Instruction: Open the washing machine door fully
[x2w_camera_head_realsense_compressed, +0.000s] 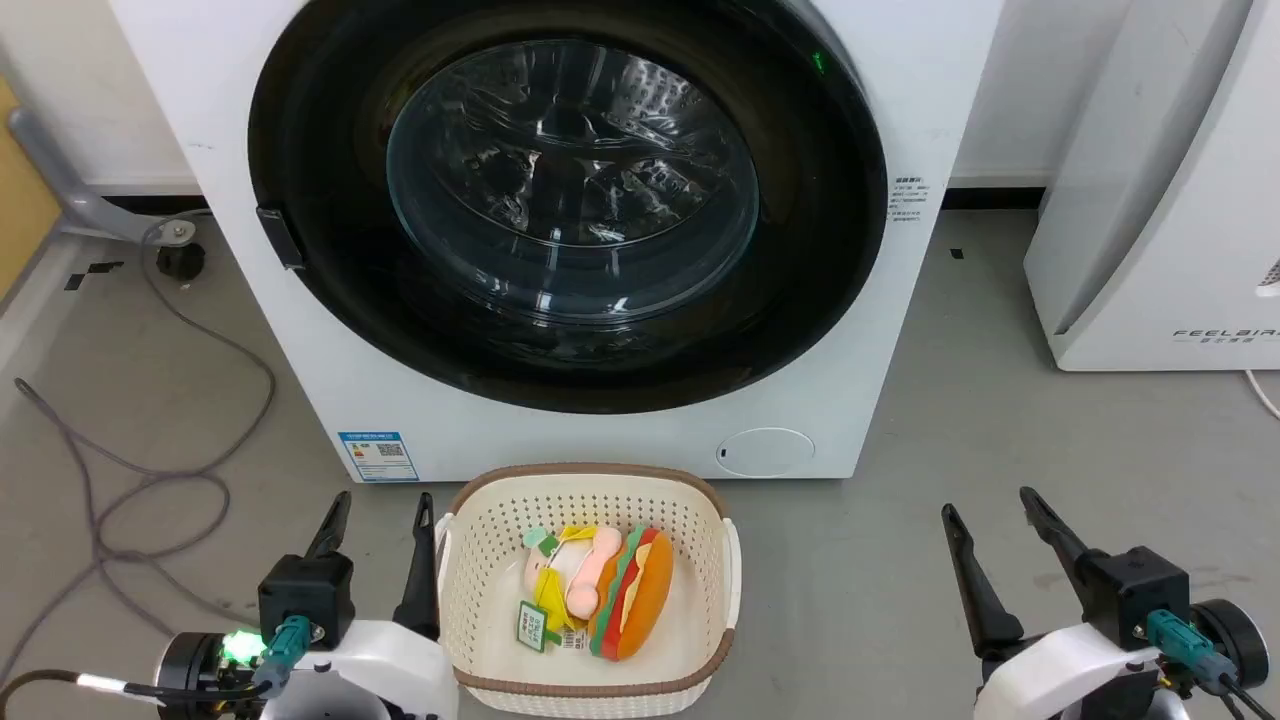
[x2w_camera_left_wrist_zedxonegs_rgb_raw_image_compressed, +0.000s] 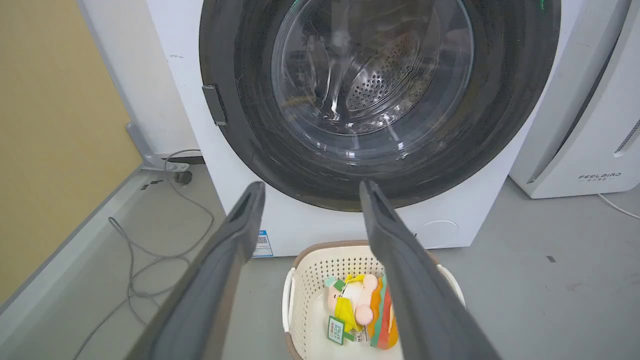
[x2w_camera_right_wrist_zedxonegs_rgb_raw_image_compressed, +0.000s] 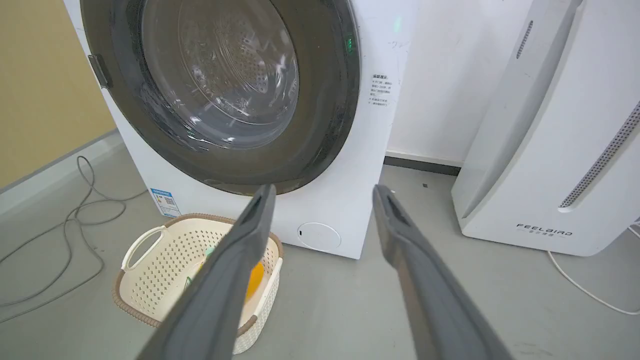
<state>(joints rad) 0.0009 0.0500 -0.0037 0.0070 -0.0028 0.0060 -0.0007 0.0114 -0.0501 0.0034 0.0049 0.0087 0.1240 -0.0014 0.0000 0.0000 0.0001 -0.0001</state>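
Observation:
The white washing machine (x2w_camera_head_realsense_compressed: 620, 430) stands straight ahead on the grey floor. Its large round glossy black door (x2w_camera_head_realsense_compressed: 330, 290) lies flush against the front, with the clear glass bowl (x2w_camera_head_realsense_compressed: 572, 180) at its centre and a small dark handle tab (x2w_camera_head_realsense_compressed: 279, 237) on its left rim. The same door (x2w_camera_left_wrist_zedxonegs_rgb_raw_image_compressed: 250, 125) (x2w_camera_right_wrist_zedxonegs_rgb_raw_image_compressed: 330, 100) fills the top of both wrist views. My left gripper (x2w_camera_head_realsense_compressed: 384, 502) rests open at the lower left, well short of the machine. My right gripper (x2w_camera_head_realsense_compressed: 990, 498) rests open at the lower right. Nothing is between either pair of fingers.
A cream perforated basket (x2w_camera_head_realsense_compressed: 480, 520) holding soft toys (x2w_camera_head_realsense_compressed: 600, 590) sits on the floor right before the machine, between my grippers. A white FEELBAIR appliance (x2w_camera_head_realsense_compressed: 1150, 200) stands to the right. Grey cables (x2w_camera_head_realsense_compressed: 150, 480) loop on the floor at the left.

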